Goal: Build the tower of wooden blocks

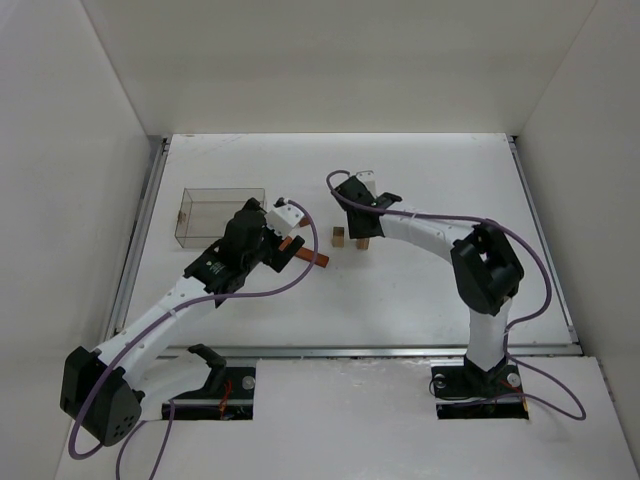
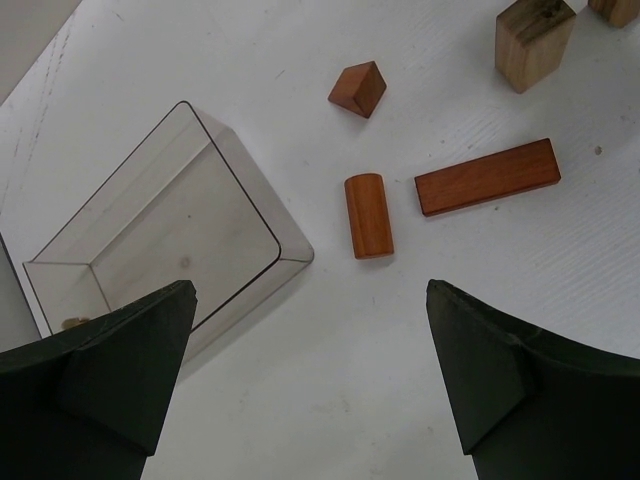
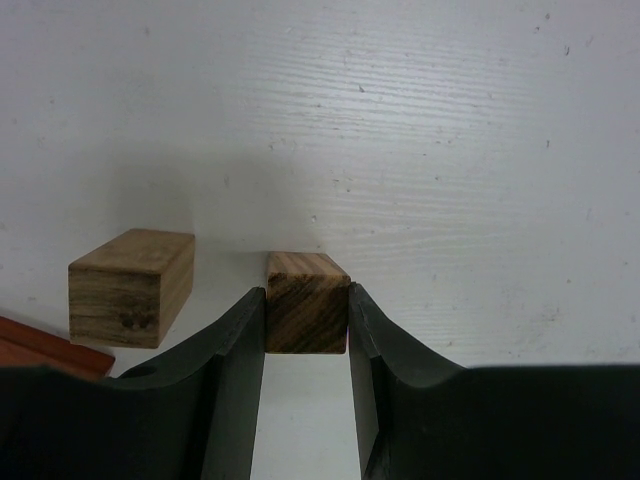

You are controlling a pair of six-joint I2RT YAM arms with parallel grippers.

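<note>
Two light tan blocks stand apart mid-table: one (image 1: 339, 236) free, the other (image 1: 362, 242) between the fingers of my right gripper (image 1: 361, 233). In the right wrist view the gripper (image 3: 307, 305) is shut on this tan block (image 3: 307, 300), both jaws pressed to its sides, and the free tan block (image 3: 130, 285) is to its left. My left gripper (image 2: 310, 300) is open and empty above bare table. Ahead of it lie a reddish-brown cylinder (image 2: 369, 215), a reddish-brown bar (image 2: 487, 176) and a reddish wedge (image 2: 358, 88), with a tan block (image 2: 533, 40) beyond.
A clear plastic box (image 1: 218, 215) stands at the left, close beside my left gripper (image 1: 285, 238); it also shows in the left wrist view (image 2: 170, 230), with something small inside. White walls close in the table on three sides.
</note>
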